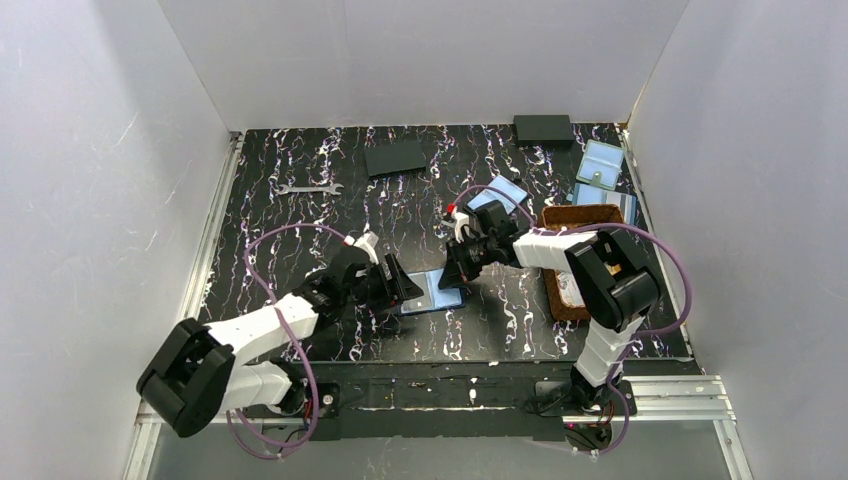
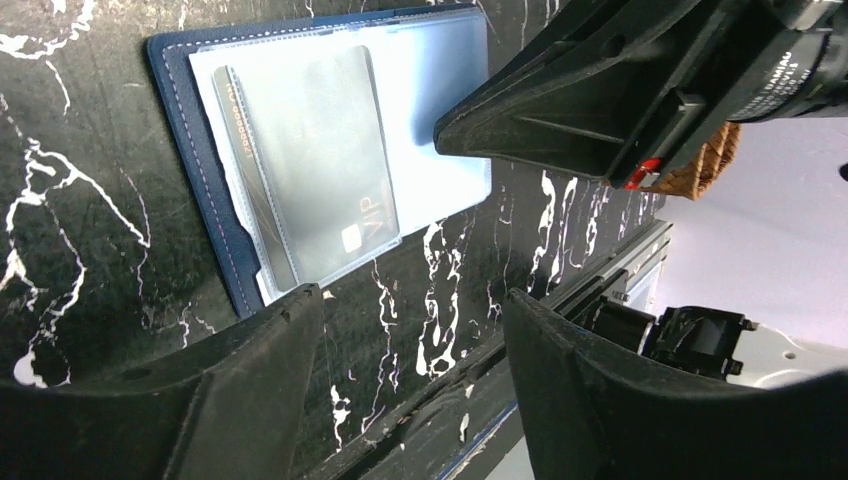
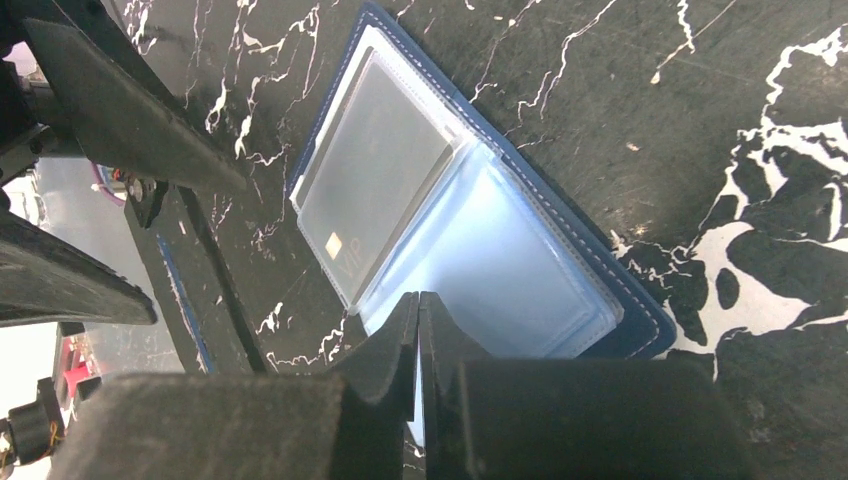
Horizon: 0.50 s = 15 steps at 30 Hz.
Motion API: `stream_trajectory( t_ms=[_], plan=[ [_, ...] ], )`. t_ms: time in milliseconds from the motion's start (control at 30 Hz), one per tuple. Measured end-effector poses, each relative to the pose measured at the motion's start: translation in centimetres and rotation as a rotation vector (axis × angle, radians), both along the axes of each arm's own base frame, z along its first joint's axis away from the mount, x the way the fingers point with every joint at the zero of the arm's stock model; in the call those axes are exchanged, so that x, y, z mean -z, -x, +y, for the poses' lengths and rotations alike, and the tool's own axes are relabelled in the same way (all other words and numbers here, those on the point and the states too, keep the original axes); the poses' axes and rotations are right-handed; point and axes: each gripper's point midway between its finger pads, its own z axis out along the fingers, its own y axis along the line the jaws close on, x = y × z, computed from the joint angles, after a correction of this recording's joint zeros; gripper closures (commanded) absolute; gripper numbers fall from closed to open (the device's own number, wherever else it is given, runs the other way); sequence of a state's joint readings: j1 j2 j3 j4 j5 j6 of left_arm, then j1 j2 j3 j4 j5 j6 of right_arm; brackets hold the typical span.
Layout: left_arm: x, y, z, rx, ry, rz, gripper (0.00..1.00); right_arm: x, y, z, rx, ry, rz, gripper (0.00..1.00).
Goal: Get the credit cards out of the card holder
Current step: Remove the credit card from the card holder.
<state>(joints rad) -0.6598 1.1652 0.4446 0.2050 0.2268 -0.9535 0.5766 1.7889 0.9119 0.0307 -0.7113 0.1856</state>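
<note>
High rear overhead view; both wrist views close above the card holder (image 2: pixel 440 120)

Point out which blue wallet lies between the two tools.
The open navy card holder, nearest the arm bases, with a grey card in its clear pocket. The pale blue pouches lie farther back, to the right.

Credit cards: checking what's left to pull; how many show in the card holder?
1: a grey VIP card in a clear pocket of the card holder, on the half nearest the left hand. More may hide behind it.
</note>
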Motion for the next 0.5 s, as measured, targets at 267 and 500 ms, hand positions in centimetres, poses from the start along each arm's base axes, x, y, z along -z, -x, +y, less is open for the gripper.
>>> stream_trajectory(
  t_ms=[267,500],
  plan=[
    [1.7,-0.6,-0.5,0.001,-0.037,0.048,0.37,1.2,-0.4,0.0,0.003,0.031,0.020,0.93],
    [2.8,-0.7,-0.5,0.004,-0.062,0.069,0.36,1.2,-0.6,0.2,-0.003,0.037,0.032,0.94]
  ],
)
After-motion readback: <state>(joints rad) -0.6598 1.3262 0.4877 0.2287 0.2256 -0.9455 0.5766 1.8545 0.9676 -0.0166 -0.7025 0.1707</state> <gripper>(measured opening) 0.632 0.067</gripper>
